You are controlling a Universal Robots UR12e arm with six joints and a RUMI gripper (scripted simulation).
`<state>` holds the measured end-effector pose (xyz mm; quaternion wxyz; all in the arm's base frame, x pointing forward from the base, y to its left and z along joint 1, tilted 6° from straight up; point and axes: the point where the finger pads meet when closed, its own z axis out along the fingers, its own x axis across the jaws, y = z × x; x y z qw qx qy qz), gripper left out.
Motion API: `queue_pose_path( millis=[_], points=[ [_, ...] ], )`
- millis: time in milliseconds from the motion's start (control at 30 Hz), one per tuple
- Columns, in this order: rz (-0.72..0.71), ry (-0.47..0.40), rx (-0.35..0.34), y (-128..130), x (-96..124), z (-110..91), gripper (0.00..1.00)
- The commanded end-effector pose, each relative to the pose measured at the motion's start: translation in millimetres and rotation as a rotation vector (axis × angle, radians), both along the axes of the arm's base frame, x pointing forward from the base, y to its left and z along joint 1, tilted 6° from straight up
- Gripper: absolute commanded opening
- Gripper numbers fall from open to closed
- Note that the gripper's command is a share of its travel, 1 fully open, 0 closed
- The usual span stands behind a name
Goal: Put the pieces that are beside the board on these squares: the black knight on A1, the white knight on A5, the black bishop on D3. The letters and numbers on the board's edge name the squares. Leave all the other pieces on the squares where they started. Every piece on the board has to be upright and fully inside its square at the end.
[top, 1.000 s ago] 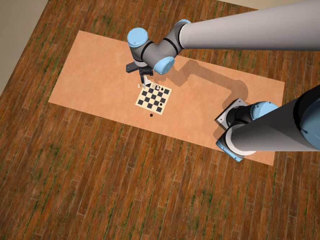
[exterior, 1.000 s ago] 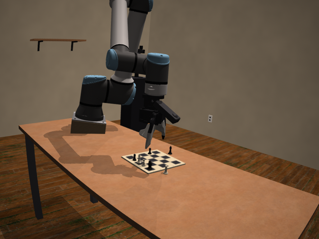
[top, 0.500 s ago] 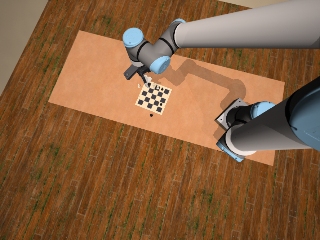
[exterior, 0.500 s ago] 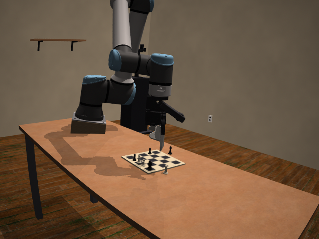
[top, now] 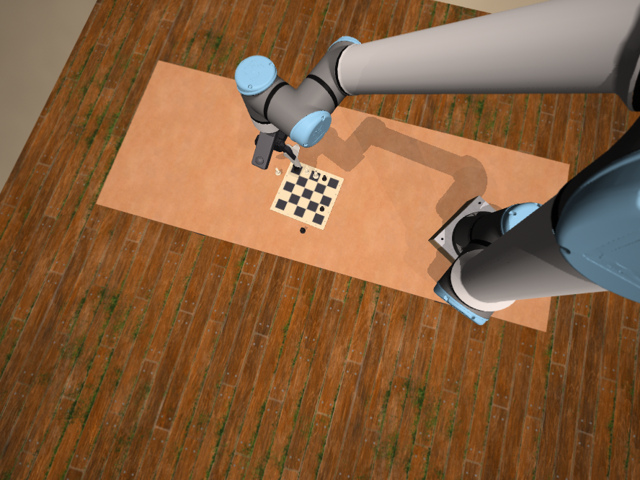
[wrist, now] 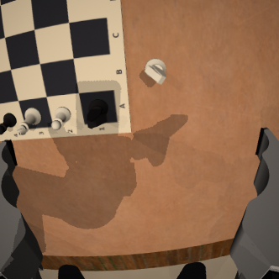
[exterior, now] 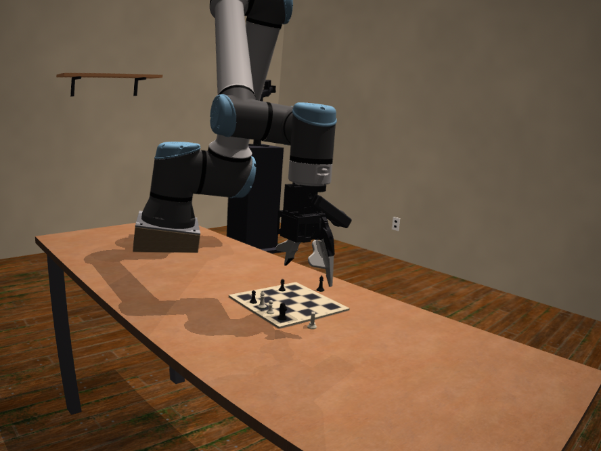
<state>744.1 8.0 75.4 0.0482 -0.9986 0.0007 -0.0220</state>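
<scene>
One of the three placements looks done: the black knight (top: 296, 168) (exterior: 282, 311) (wrist: 97, 110) stands upright on A1, apparently inside its square. Two are left. The white knight (top: 277, 171) (exterior: 312, 320) (wrist: 155, 71) stands on the table off the board's 1 side, near row B, at about 10 o'clock from the middle of the chessboard (top: 307, 193) (exterior: 300, 299) (wrist: 90, 66) in the top view. The black bishop (top: 302, 230) (exterior: 321, 284) is also off the board, past row E at 6 o'clock in that view. A5 and D3, their squares, have no piece on them.

The white knight is next, I judge. It is upright, so its long axis runs straight up from the table. Seen from the wrist, the head's ridge runs roughly from 10 to 4 o'clock; the muzzle seems to point towards 4, though the piece is too small to be sure.

The pincer (top: 289, 158) (exterior: 308, 274) (wrist: 134, 135) hangs above the table, jaws spread fully, with nothing between them. In the wrist view the white knight lies towards 1 o'clock from the gap, so the pincer should shift that way before going down.
</scene>
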Motion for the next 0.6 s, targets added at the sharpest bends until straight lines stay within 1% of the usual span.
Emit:
queue_pose_path(
  millis=[0, 200, 267, 567],
  points=[
    [0.200, -0.020, -0.004, 2, 5, 0, 1.00],
    [0.436, -0.044, -0.014, 4, 9, 0, 1.00],
    [0.436, -0.044, -0.014, 4, 9, 0, 1.00],
    [0.716, -0.071, -0.027, 6, 16, -2, 1.00]
  ],
)
